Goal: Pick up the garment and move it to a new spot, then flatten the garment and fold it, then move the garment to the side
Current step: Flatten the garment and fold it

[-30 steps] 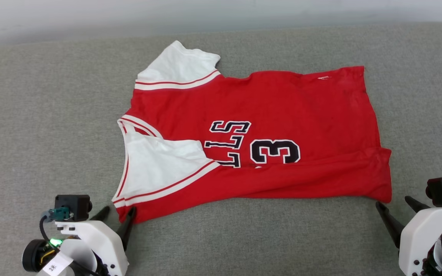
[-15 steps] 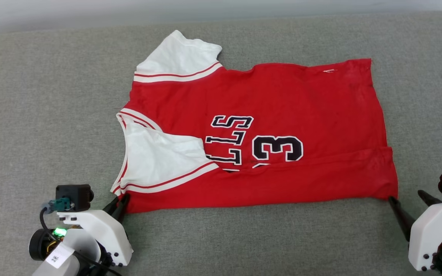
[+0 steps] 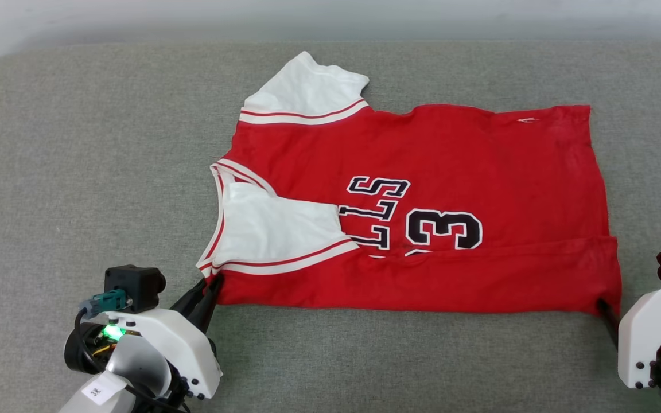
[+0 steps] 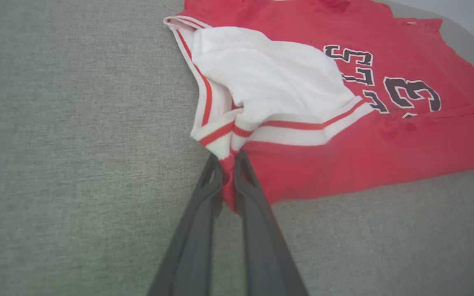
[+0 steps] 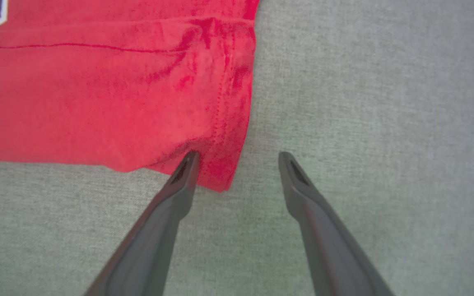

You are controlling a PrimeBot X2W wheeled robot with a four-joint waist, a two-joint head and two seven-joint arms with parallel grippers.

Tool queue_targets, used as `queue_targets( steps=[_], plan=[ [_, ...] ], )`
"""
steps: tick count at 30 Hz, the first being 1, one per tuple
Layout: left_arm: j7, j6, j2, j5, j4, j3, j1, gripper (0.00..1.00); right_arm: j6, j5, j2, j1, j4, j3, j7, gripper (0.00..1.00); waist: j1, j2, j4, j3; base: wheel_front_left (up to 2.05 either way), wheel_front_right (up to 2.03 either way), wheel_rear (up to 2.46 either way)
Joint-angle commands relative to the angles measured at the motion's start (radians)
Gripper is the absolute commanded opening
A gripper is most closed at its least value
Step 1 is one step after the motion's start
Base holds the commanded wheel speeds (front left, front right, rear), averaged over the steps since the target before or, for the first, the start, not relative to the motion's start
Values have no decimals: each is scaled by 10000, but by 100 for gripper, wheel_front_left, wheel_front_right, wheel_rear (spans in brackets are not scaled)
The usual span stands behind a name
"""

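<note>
Garment (image 3: 451, 155), red jersey, spread on grey cushion (image 3: 78, 143)
Left gripper (image 4: 228, 164) pinched on red corner; right gripper (image 5: 239, 155) wide apart astride hem corner, empty

Open grey cushion (image 3: 78, 143) on every side of the garment (image 3: 479, 160)

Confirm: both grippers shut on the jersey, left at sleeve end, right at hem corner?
No. The left gripper is shut on the jersey at the sleeve end; the right gripper is open, straddling the hem corner, per the right wrist view.
</note>
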Motion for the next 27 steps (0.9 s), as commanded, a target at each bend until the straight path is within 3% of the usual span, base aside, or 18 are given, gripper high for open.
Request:
queue_targets(
  steps=[1,10,12,13,27],
  plan=[
    [23,54,28,77,-128,-42,38,0,-11,-20,11,-171,126,-6,-15,100,-1,-1,74,50,0,0,0],
    [180,121,105,144,-482,-161,9,0,-9,124,229,-310,1415,320,30,100,-1,-1,258,236,0,0,0],
    [242,123,128,125,-466,-180,20,0,-8,207,271,-304,1665,395,69,40,-1,-1,268,240,0,0,0],
    [258,128,135,110,-445,-189,31,0,-8,222,277,-309,1772,419,56,0,-1,-1,268,234,0,0,0],
    [326,140,380,-105,14,-198,565,0,-17,690,-499,-191,1719,162,-142,0,-1,-1,110,-599,0,0,0]
  ],
)
